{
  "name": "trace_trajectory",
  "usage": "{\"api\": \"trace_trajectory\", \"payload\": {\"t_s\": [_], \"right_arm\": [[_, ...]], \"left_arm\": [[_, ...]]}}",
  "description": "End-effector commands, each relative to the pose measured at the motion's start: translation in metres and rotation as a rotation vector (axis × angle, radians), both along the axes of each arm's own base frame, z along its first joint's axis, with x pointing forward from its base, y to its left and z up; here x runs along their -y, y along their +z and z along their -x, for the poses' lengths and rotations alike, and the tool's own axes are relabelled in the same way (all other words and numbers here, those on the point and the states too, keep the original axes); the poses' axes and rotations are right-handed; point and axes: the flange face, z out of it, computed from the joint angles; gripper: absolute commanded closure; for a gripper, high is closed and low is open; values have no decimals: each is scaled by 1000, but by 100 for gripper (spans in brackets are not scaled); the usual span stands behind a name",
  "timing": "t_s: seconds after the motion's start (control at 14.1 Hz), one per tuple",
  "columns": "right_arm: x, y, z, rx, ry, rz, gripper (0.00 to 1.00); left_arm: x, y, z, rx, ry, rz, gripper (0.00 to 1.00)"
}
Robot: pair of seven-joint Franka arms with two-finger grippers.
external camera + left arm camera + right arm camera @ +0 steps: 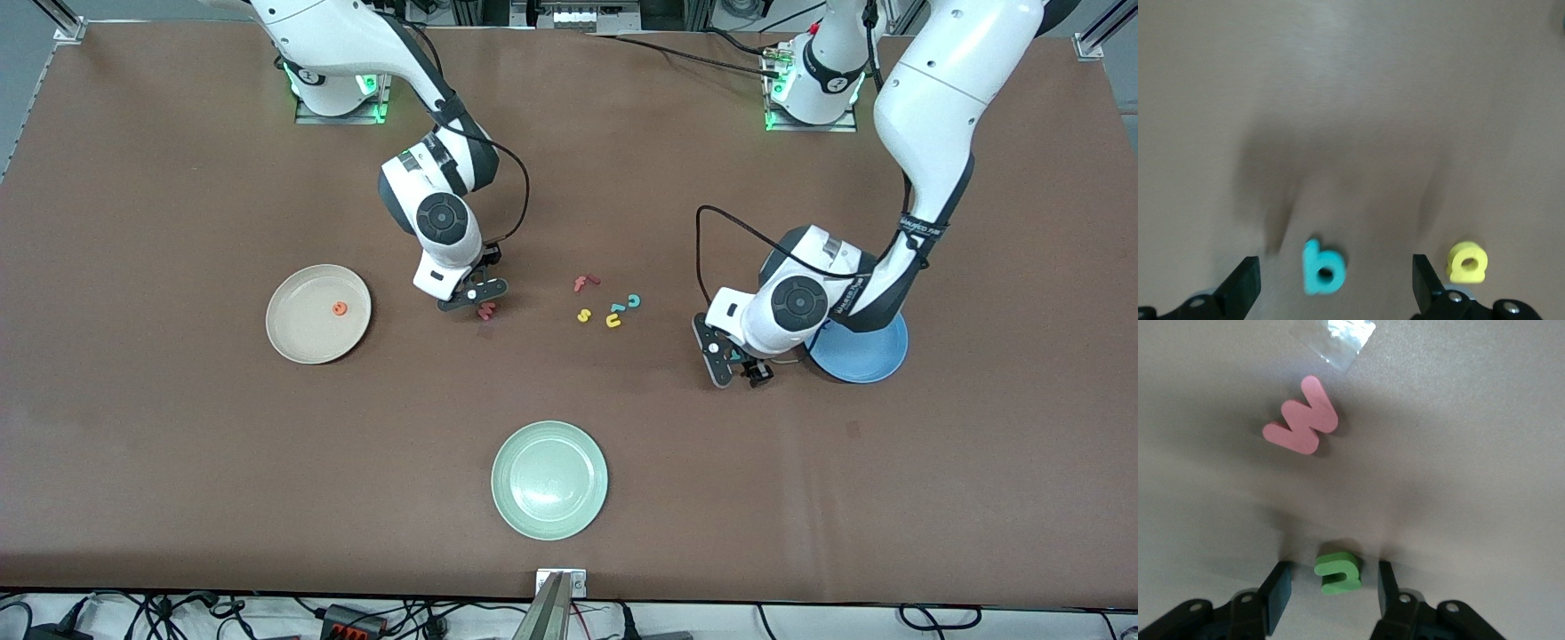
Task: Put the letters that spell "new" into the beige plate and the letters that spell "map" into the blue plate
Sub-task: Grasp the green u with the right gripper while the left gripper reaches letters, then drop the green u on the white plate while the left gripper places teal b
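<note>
My right gripper (1333, 569) is down at the table with its fingers open on either side of the green n (1338, 573), with a gap on each side. The pinkish-red w (1301, 417) lies just past it, and in the front view the w (485, 310) sits beside the right gripper (476, 298). The beige plate (302, 338) holds the orange e (339, 308). My left gripper (1335, 264) is open around the teal p (1323, 268); the yellow a (1467, 262) lies just outside one finger. The left gripper (733, 363) is low beside the blue plate (867, 360), which the left arm partly covers.
A pale green plate (549, 480) stands nearer the front camera, mid-table. Between the two grippers lie loose letters: a red f (585, 283), a yellow s (584, 315), a yellow u (613, 321) and a teal c (633, 301). A scrap of clear tape (1333, 340) lies past the w.
</note>
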Motion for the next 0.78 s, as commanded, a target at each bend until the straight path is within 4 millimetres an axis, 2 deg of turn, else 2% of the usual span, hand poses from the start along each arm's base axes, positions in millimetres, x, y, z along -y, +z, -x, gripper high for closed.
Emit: {"api": "trace_trajectory", "payload": {"t_s": [0.0,0.07,0.21,0.43,0.5,0.57,0.64,0.71], "right_arm": [[3,0,3,8,10,-13,53],[3,0,3,8,10,-13,59],[3,0,3,8,8,-12,71],[3,2,2,10,6,-12,76],[5,7,0,11,1,-13,76],[5,19,-4,24,-10,-22,76],[10,36,-11,33,-32,-25,76],[24,56,-20,31,-58,-24,76]], "left_arm": [[0,6,6,32,-73,-24,6],[0,3,10,23,-76,-26,15],[-4,1,10,20,-70,-26,40],[-7,-3,9,19,-66,-26,47],[-8,-4,9,20,-66,-28,59],[-5,-1,9,24,-73,-29,70],[-5,1,6,35,-97,-36,73],[-7,2,4,48,-125,-50,76]]}}
